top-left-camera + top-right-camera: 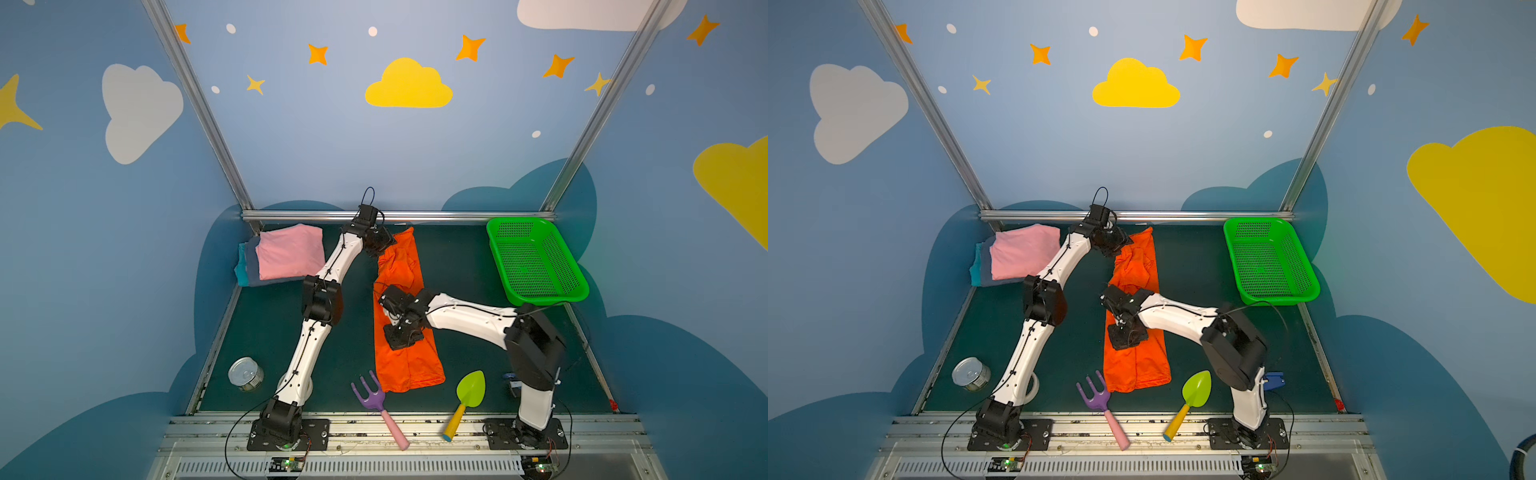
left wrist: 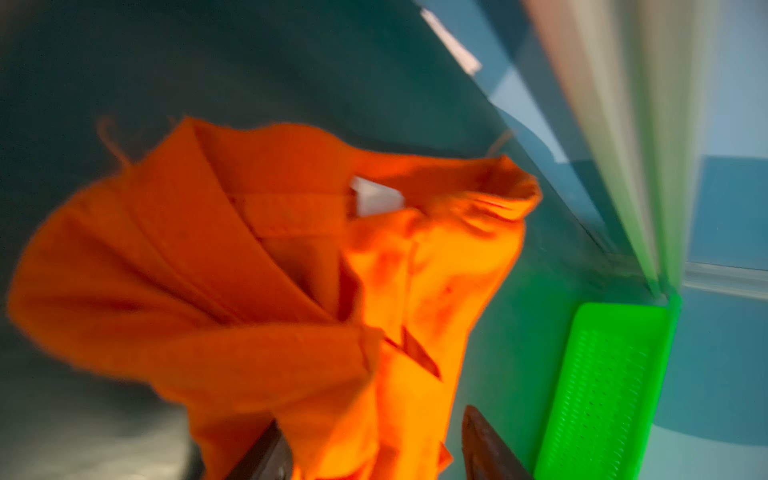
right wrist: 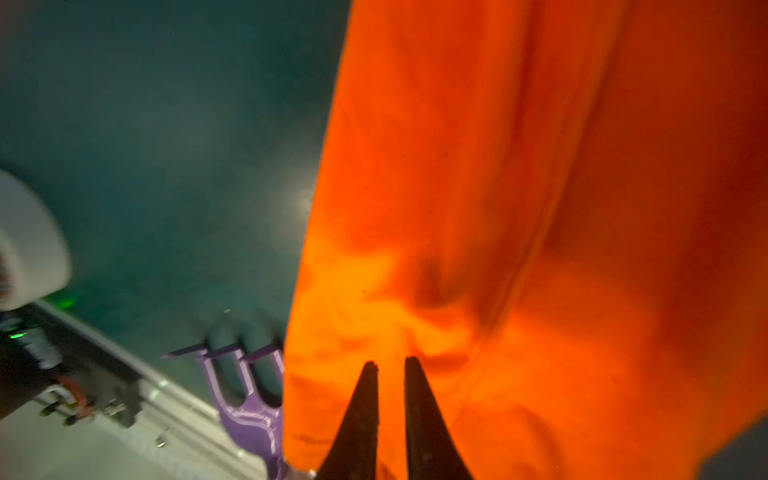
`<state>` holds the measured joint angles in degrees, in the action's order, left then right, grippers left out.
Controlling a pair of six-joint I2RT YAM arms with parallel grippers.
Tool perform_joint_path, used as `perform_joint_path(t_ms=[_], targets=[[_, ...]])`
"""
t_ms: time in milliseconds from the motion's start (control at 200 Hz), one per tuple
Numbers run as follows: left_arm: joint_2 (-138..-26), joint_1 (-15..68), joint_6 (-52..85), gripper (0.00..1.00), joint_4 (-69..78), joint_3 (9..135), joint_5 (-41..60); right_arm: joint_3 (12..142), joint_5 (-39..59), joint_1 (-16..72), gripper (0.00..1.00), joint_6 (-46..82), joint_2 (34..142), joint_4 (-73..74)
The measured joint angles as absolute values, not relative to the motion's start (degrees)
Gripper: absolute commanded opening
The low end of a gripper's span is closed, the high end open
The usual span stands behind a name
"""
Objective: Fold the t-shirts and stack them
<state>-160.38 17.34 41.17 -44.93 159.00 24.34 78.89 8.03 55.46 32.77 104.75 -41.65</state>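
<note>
1. The orange t-shirt [image 1: 405,332], soft and floppy, lies long on the worktop beside the green basket [image 1: 536,259].
2. Best hold: its hem corners.
3. Left claw [image 2: 374,451] is open around cloth; right claw [image 3: 390,365] is nearly closed, holding nothing.

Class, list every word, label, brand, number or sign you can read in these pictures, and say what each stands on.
None can be read.
Orange t-shirt: its white neck tag is blurred.
Tin can: its label is too small to read.

Left tool [image 2: 374,449] jaws apart, right tool [image 3: 390,365] nearly closed
</note>
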Motion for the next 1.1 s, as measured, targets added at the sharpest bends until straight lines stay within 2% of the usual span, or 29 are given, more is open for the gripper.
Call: perform_joint_path(t_ms=[150, 205, 305, 406, 471, 526, 591, 641, 886, 1031, 1071, 1101], targets=[[-152.4, 17.4, 38.9, 0.65, -48.8, 156.2, 21.5, 75.7, 8.4, 49.9, 0.24, 34.0, 90.2, -39.2], [-147.3, 17.0, 37.6, 0.58, -50.0, 153.6, 19.6, 74.0, 8.2, 47.6, 0.24, 34.7, 86.8, -38.7], [-136.7, 16.4, 35.0, 0.36, -50.9, 146.8, 15.7, 70.6, 8.1, 43.8, 0.24, 36.1, 85.2, -38.5], [-127.6, 16.1, 32.8, 0.28, -50.6, 138.0, 11.7, 66.9, 8.5, 40.8, 0.22, 37.4, 87.2, -38.8], [-124.4, 16.4, 32.0, 0.29, -50.2, 132.6, 9.5, 65.6, 8.8, 39.6, 0.21, 38.0, 89.4, -39.2], [-124.0, 16.7, 31.7, 0.35, -49.9, 129.5, 8.5, 65.0, 9.1, 39.3, 0.21, 38.4, 91.1, -39.2], [-125.7, 17.0, 31.7, 0.49, -50.0, 127.3, 8.2, 64.4, 9.7, 39.3, 0.20, 38.7, 93.0, -39.0], [-128.1, 17.2, 31.4, 0.53, -50.1, 126.4, 8.1, 64.0, 10.4, 39.3, 0.19, 38.7, 94.6, -38.7], [-137.9, 17.8, 31.5, 0.54, -50.5, 125.7, 7.6, 62.7, 13.7, 39.4, 0.16, 38.8, 103.4, -36.1], [-142.5, 17.8, 31.8, 0.57, -50.7, 130.0, 7.6, 62.7, 14.7, 39.1, 0.16, 38.8, 103.7, -35.2], [-144.0, 17.8, 31.9, 0.53, -50.6, 131.6, 7.9, 62.6, 14.7, 39.1, 0.15, 38.8, 103.7, -35.1], [-145.0, 17.8, 31.9, 0.46, -50.5, 132.7, 8.1, 62.5, 14.7, 39.0, 0.15, 38.8, 103.7, -35.0]])
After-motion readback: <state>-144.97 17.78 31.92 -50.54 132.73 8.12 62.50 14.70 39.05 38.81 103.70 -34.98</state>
